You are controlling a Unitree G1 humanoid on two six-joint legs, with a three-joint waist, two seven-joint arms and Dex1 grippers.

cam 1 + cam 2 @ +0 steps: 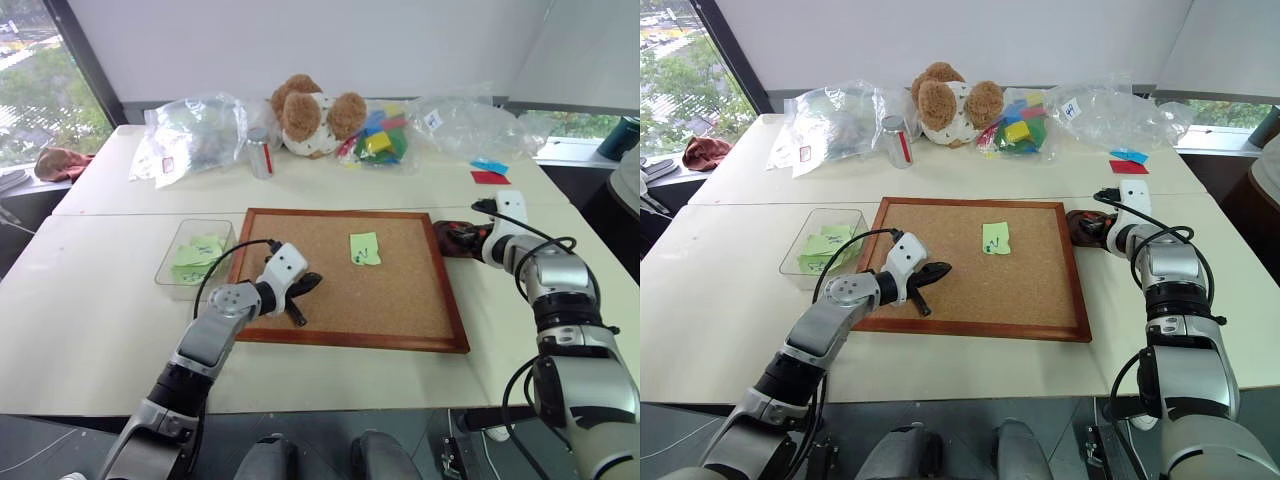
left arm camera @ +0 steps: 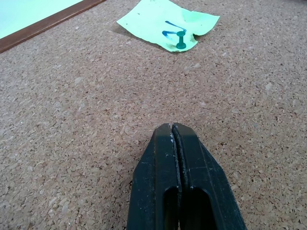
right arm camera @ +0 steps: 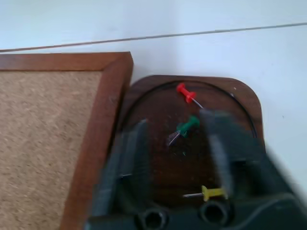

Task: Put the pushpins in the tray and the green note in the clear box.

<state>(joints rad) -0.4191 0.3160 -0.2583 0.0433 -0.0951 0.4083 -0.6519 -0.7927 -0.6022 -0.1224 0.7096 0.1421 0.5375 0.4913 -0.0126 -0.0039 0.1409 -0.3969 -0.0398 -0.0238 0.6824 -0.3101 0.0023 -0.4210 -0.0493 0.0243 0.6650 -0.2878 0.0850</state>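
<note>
While the right gripper (image 3: 175, 153) hangs with fingers apart over the tray (image 3: 240, 96), pins could bounce out. The left gripper (image 2: 175, 132), pressed together, is clear of the pinned green note (image 2: 168, 21) at twelve o'clock.

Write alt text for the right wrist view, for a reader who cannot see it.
The right gripper, fingers spread, hovers over a small dark reddish-brown tray holding three loose pushpins: a red one, a green one and a yellow one. The tray sits on a white table, against the wooden frame of a cork board.
</note>
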